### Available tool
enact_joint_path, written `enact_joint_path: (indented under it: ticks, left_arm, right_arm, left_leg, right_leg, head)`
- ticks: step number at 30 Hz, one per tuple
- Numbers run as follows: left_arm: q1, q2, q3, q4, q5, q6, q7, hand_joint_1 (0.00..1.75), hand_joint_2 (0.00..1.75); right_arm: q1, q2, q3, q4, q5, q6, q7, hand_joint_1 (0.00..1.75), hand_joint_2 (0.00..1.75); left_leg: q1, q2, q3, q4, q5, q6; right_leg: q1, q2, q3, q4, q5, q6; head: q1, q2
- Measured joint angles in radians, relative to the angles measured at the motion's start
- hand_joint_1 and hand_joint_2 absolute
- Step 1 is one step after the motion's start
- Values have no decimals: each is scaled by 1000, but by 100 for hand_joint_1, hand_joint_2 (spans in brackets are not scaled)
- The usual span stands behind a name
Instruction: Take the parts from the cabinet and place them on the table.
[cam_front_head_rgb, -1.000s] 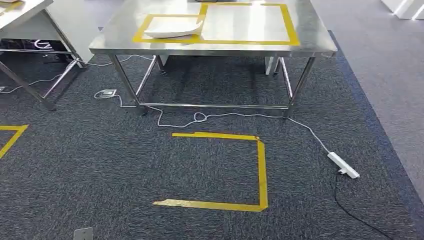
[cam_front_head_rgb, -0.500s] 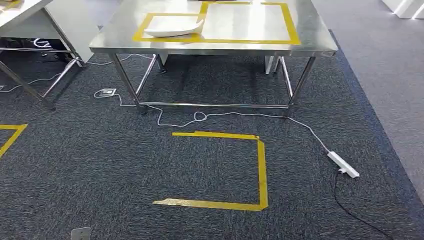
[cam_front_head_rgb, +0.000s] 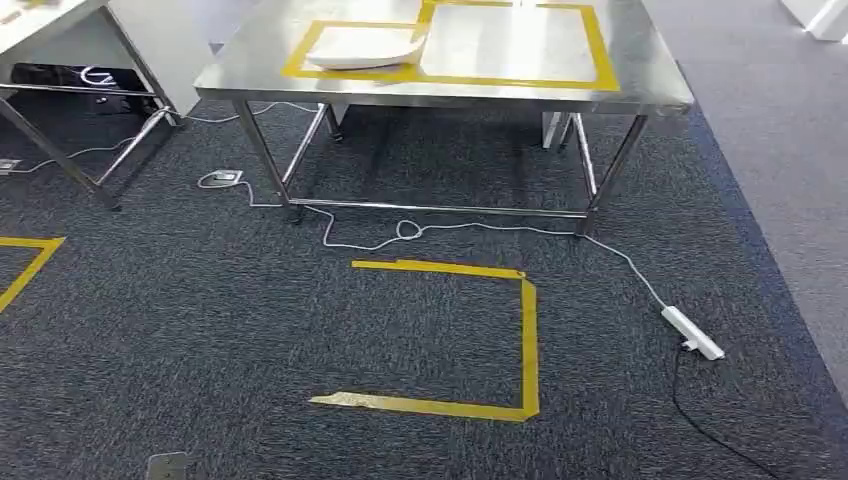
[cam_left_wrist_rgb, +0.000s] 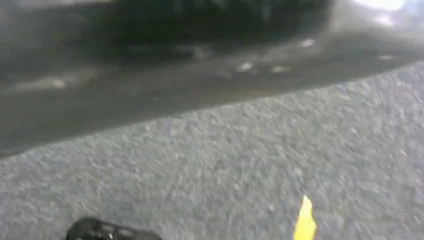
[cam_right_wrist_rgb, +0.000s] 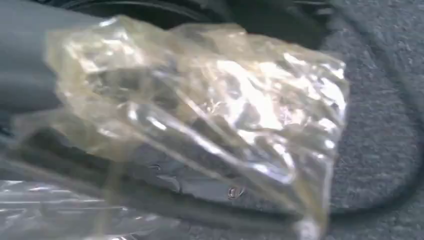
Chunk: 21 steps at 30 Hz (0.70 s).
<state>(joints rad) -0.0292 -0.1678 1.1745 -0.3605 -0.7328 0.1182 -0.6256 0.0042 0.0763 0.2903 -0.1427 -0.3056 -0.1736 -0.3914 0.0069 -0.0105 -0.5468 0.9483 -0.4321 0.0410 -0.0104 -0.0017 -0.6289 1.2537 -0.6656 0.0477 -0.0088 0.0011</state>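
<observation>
In the right wrist view my right hand (cam_right_wrist_rgb: 30, 75) grips a crumpled clear plastic bag (cam_right_wrist_rgb: 210, 110) with dark parts inside; the bag hides the fingers. It hangs over dark carpet. Ahead in the head view stands the steel table (cam_front_head_rgb: 640, 85) with two yellow tape rectangles on its top. A white curved part (cam_front_head_rgb: 365, 50) lies in the left rectangle (cam_front_head_rgb: 300, 50). The larger right rectangle (cam_front_head_rgb: 598, 45) holds nothing. A dark blurred tip of my left hand (cam_left_wrist_rgb: 105, 232) shows over the carpet in the left wrist view; how its fingers stand is unclear.
A yellow tape outline (cam_front_head_rgb: 527, 340) marks the carpet in front of the table. A white cable (cam_front_head_rgb: 400, 232) runs along the floor to a power strip (cam_front_head_rgb: 690, 332) on the right. A second steel table (cam_front_head_rgb: 60, 20) stands at the far left.
The whole head picture has shifted: the table and floor marks now sit slightly further right, so the camera has moved. Nothing on the table has moved.
</observation>
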Motion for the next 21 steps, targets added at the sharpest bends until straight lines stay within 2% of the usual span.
enact_joint_path:
  ticks: [1,2,3,4,5,6,7,9,10,11,12,13,14,15,16,17,18,19,20,21]
  left_arm:
    - [0,-4,0,2,-2,7,0,0,0]
    - [0,-9,0,4,-4,9,0,0,0]
    - [0,-12,0,7,-4,11,0,0,0]
    - [0,-17,0,9,-4,13,0,0,0]
    - [-1,-18,0,10,-4,13,0,0,0]
    - [-2,-16,0,10,-4,13,0,0,0]
    - [0,-17,1,10,-3,13,0,0,0]
    - [2,-18,3,11,-1,6,0,0,0]
    - [5,-18,6,11,-1,3,0,0,0]
    - [7,-19,8,11,-1,-1,0,0,0]
    - [6,-19,9,11,-1,-1,0,0,0]
    - [4,-19,10,11,-1,-2,0,0,0]
    - [2,-20,10,11,0,-2,0,0,0]
    - [3,-21,10,11,-1,-2,0,0,0]
    - [4,-22,10,11,-1,-3,0,0,0]
    - [6,-22,10,11,0,-3,0,0,0]
    - [7,-22,11,11,0,-3,0,0,0]
    - [6,-22,13,11,-1,-3,0,0,0]
    - [5,-22,14,11,-1,-3,0,0,0]
    - [2,-20,15,11,-2,-2,0,0,0]
  right_arm:
    - [0,-2,3,0,5,3,2,0,0]
    - [1,-3,5,0,10,3,4,0,0]
    - [1,-6,7,0,11,3,4,0,0]
    - [0,-7,11,0,15,3,5,0,0]
    - [-1,-8,15,0,18,2,5,0,0]
    - [-2,-7,19,0,21,2,7,0,0]
    - [-4,-7,21,0,23,0,7,0,0]
    - [-4,-9,27,0,27,-6,12,0,0]
    - [-1,-9,29,0,27,-8,15,0,0]
    - [-2,-9,32,0,28,-9,17,0,0]
    - [-3,-9,35,0,29,-11,17,0,0]
    - [-2,-9,37,0,30,-12,17,0,0]
    - [0,-9,39,0,31,-11,18,0,0]
    - [1,-9,40,0,31,-12,18,0,0]
    - [2,-9,42,0,31,-12,18,0,0]
    - [1,-9,44,0,32,-12,18,0,0]
    - [-2,-9,45,0,33,-12,19,0,0]
    - [-4,-9,45,0,34,-12,19,0,0]
    - [-5,-9,47,0,35,-12,19,0,0]
    - [-4,-9,48,0,37,-12,19,0,0]
  left_leg:
    - [2,-7,-3,2,2,-3]
    - [5,-18,-6,6,3,-8]
    - [10,-30,-8,11,3,-14]
    - [16,-41,-12,20,1,-23]
    - [19,-51,-17,30,-2,-32]
    - [13,-59,-24,39,-4,-44]
    - [11,-64,-28,41,-1,-48]
    - [16,-80,-31,37,7,-59]
    - [18,-90,-34,40,8,-63]
    - [18,-67,-40,54,-8,-64]
    - [15,-32,-61,104,-51,-65]
    - [15,-13,-95,182,-99,-67]
    - [15,-3,-134,274,-144,-67]
    - [15,0,-162,346,-171,-66]
    - [14,1,-169,376,-174,-63]
    - [13,3,-152,357,-151,-58]
    - [11,7,-117,294,-113,-50]
    - [6,19,-67,202,-69,-40]
    - [-4,59,-22,115,-36,-25]
    - [-19,121,0,77,-50,-14]
  right_leg:
    - [-5,0,-8,17,6,6]
    - [-10,0,12,-20,38,11]
    - [-15,2,53,-97,83,16]
    - [-22,17,112,-208,133,24]
    - [-30,52,147,-279,141,31]
    - [-18,84,150,-283,124,24]
    - [-22,63,146,-277,128,2]
    - [-15,48,144,-269,126,-14]
    - [-19,36,141,-269,131,-23]
    - [-19,20,140,-270,134,-35]
    - [-17,11,141,-270,136,-43]
    - [-13,-2,142,-270,138,-46]
    - [-9,-17,139,-269,140,-49]
    - [-5,-31,136,-268,140,-49]
    - [-2,-45,135,-268,140,-49]
    - [1,-58,136,-268,139,-49]
    - [4,-69,138,-268,138,-50]
    - [7,-81,141,-268,137,-50]
    - [8,-91,145,-269,134,-49]
    - [14,-101,140,-268,130,-45]
  head:
    - [-1,0]
    - [0,0]
    - [-1,0]
    - [0,0]
    - [2,0]
    - [8,0]
    - [5,0]
    - [-2,0]
    - [-2,0]
    - [-3,0]
    - [-9,0]
    - [-13,0]
    - [-13,0]
    - [-12,0]
    - [-13,0]
    - [-12,0]
    - [-13,0]
    - [-13,0]
    - [-13,0]
    - [-11,0]
